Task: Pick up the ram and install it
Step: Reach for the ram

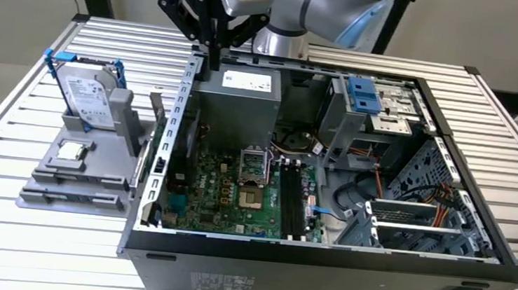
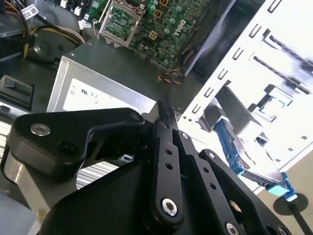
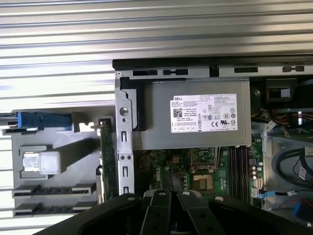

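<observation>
Green ram stick [image 3: 103, 166] stands on edge in a grey holder [image 3: 63, 142] beside the computer case [image 1: 323, 277], likely for easy pinching. The black gripper [image 1: 216, 61] hovers above the power supply [image 1: 243, 108], closed and empty.

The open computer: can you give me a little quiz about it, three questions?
1. Fill in: the hard drive stands in a ____ frame.
2. True or false: the ram already sits in a motherboard slot.
3. The gripper, fingers shut, hovers over: A the hard drive, B the power supply, C the ram.
Key: 1 blue. 2 false, it stands in the grey holder beside the case. 3 B.
</observation>
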Action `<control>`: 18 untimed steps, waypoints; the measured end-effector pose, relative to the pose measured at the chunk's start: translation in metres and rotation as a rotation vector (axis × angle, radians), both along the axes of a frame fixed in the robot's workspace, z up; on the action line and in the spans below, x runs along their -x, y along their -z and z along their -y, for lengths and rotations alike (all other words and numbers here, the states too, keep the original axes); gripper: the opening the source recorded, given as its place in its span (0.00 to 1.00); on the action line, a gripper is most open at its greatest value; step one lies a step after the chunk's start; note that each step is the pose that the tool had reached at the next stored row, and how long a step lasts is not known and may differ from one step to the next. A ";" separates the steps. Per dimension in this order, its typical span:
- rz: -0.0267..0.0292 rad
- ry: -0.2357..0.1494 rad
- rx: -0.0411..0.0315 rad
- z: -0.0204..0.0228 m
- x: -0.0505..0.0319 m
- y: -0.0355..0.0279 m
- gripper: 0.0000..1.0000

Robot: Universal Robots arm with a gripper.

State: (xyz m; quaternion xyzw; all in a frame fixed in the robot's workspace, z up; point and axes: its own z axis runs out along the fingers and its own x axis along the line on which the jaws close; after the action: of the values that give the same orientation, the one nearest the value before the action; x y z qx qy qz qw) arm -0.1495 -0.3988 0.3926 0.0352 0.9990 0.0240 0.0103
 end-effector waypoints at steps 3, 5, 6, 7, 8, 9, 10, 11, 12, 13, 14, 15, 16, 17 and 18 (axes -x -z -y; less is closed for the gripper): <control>0.0001 0.000 -0.0001 0.0000 0.0054 0.0001 0.00; 0.0000 0.000 0.0000 0.0000 0.0092 0.0000 0.00; 0.0001 0.000 -0.0001 0.0000 0.0112 0.0000 0.00; 0.0001 0.000 0.0000 0.0000 0.0130 0.0000 0.00; 0.0000 0.000 0.0000 0.0000 0.0146 0.0000 0.00; 0.0000 0.000 0.0000 0.0000 0.0163 0.0000 0.00; 0.0001 0.000 0.0000 0.0000 0.0180 0.0000 0.00; 0.0000 0.000 0.0000 0.0000 0.0197 0.0000 0.00; 0.0000 0.000 0.0000 0.0000 0.0214 0.0000 0.00; 0.0001 0.000 -0.0001 0.0000 0.0232 0.0000 0.00; 0.0001 0.000 0.0000 0.0000 0.0249 0.0000 0.00; 0.0001 0.000 -0.0001 0.0000 0.0265 0.0000 0.00; 0.0001 0.000 -0.0001 0.0000 0.0280 0.0000 0.00; 0.0001 0.000 0.0000 0.0000 0.0296 0.0000 0.00; 0.0000 0.000 0.0000 0.0000 0.0309 0.0000 0.00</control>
State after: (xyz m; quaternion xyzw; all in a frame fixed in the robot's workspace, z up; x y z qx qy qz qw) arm -0.1804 -0.3988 0.3926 0.0351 0.9990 0.0240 0.0103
